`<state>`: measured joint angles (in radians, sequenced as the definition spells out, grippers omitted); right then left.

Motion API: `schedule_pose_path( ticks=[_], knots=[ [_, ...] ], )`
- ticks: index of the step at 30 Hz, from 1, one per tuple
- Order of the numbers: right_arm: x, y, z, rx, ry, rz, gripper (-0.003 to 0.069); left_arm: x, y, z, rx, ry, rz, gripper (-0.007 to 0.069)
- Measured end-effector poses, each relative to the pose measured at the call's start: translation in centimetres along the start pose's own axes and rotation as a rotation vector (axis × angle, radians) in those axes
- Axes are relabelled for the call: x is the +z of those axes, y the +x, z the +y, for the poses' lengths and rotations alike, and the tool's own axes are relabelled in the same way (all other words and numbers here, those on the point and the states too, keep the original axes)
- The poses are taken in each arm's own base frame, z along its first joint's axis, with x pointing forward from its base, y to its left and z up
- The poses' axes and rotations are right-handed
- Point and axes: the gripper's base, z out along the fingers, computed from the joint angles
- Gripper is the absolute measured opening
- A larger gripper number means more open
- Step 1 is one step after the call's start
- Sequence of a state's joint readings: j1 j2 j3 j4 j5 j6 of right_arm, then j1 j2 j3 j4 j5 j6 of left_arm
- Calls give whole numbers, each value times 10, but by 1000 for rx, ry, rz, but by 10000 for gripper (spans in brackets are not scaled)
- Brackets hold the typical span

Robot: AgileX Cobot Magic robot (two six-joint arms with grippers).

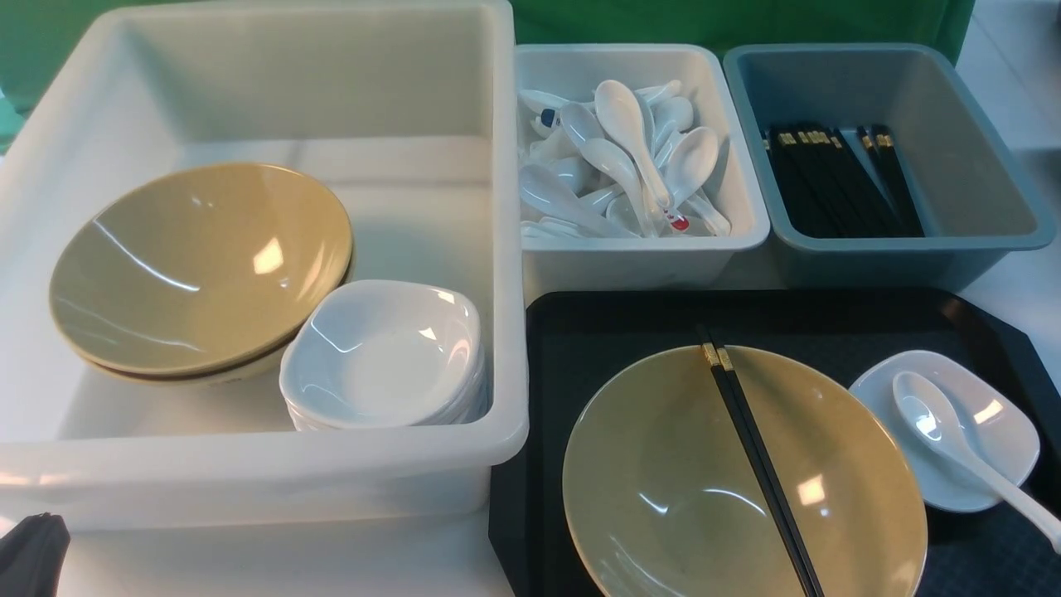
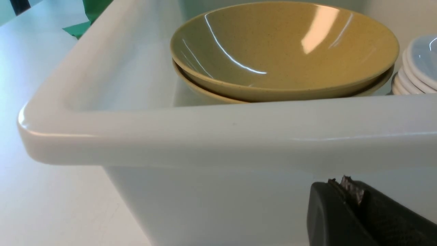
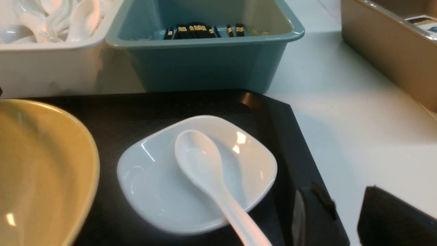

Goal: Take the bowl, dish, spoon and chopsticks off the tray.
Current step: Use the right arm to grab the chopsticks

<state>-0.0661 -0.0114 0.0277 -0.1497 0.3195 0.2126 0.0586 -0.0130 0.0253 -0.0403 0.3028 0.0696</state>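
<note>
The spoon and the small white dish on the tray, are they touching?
Touching. The right wrist view shows the spoon lying in the dish, scoop on its inner surface, handle crossing its rim.

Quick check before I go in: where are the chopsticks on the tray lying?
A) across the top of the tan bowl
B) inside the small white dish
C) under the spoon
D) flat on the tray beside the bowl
A: the chopsticks lie across the bowl, with their gold-banded ends at its far rim; only the spoon sits in the dish.
</note>
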Motion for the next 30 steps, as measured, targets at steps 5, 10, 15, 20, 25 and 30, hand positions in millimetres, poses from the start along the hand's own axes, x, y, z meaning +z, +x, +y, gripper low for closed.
schedule_pose_path(
  ticks=[5,10,15,20,25,30],
  knots=[
    [0,0,0,-1,0,0,238,0,0,0,0,0,0,-15],
    [0,0,0,-3,0,0,238,0,0,0,0,0,0,-15],
    [0,0,0,26,0,0,238,0,0,0,-4,1,0,-15],
    [0,-1,0,345,-5,-8,238,0,-2,-5,-311,61,-17,-15],
    [0,-9,3,1029,-78,-72,238,-2,-10,-15,-1016,204,-16,-15],
    [0,-8,3,1111,-79,-66,238,-3,-15,-17,-1294,265,-20,-15]
  ],
)
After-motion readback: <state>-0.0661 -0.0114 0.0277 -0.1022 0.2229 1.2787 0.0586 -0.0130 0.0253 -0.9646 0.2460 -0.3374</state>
